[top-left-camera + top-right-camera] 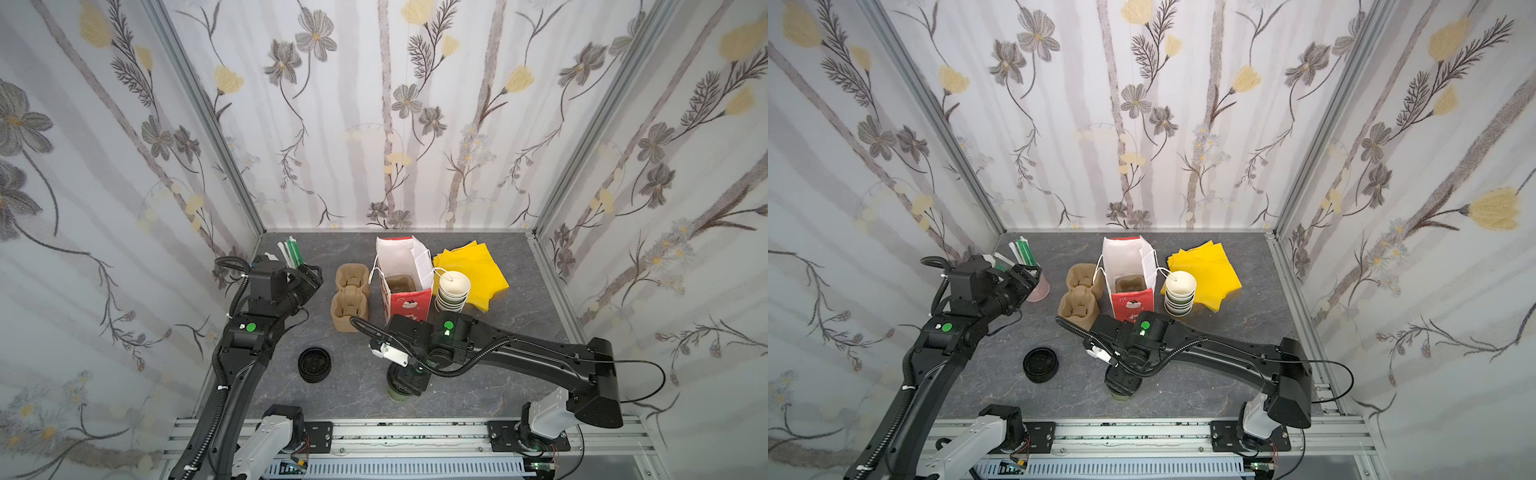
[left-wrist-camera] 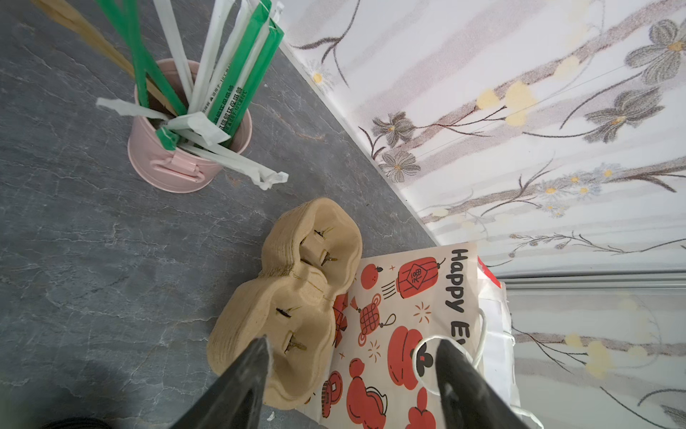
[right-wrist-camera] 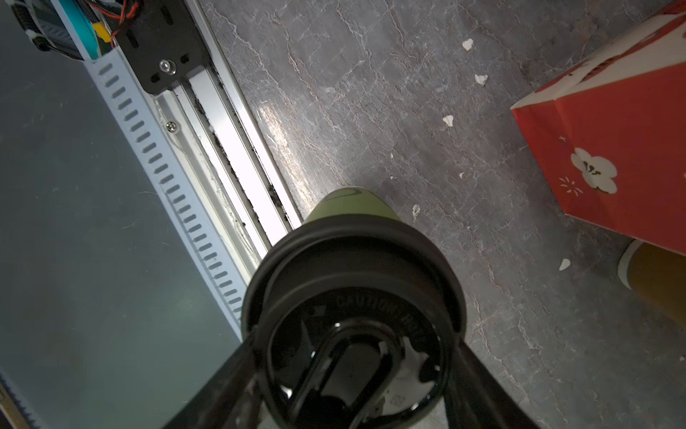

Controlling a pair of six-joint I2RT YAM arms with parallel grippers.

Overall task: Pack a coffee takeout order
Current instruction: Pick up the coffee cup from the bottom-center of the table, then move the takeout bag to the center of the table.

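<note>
**Top views.** In both top views the right gripper (image 1: 409, 380) points down over the black-lidded paper cup (image 1: 395, 395). The cup stands upright near the front edge of the grey table (image 1: 478, 374), apart from the red paper bag (image 1: 406, 305). The bag stands open with one tan carrier (image 1: 400, 283) at its bottom. Beside the bag are a stack of spare carriers (image 1: 351, 297), a stack of empty cups (image 1: 1178, 295) and yellow napkins (image 1: 1208, 270). A stack of black lids (image 1: 1040, 365) lies apart from them.

**Left wrist view.** The left gripper (image 2: 352, 341) has its fingers spread and holds nothing. It hovers above the spare carriers and the bag's printed side. A pink pail (image 2: 167, 163) holds green and white wrapped straws (image 2: 237, 85).

**Right wrist view.** The right gripper's fingers stand on either side of the cup's lid (image 3: 352, 275). Whether they press on it yet, I cannot tell.

**Likely risks.**
- A grip on the lid alone could pop it off.
- The cup could tip as it is lifted.
- The cup could catch the bag's soft wall or string handle and miss the carrier's well.
</note>
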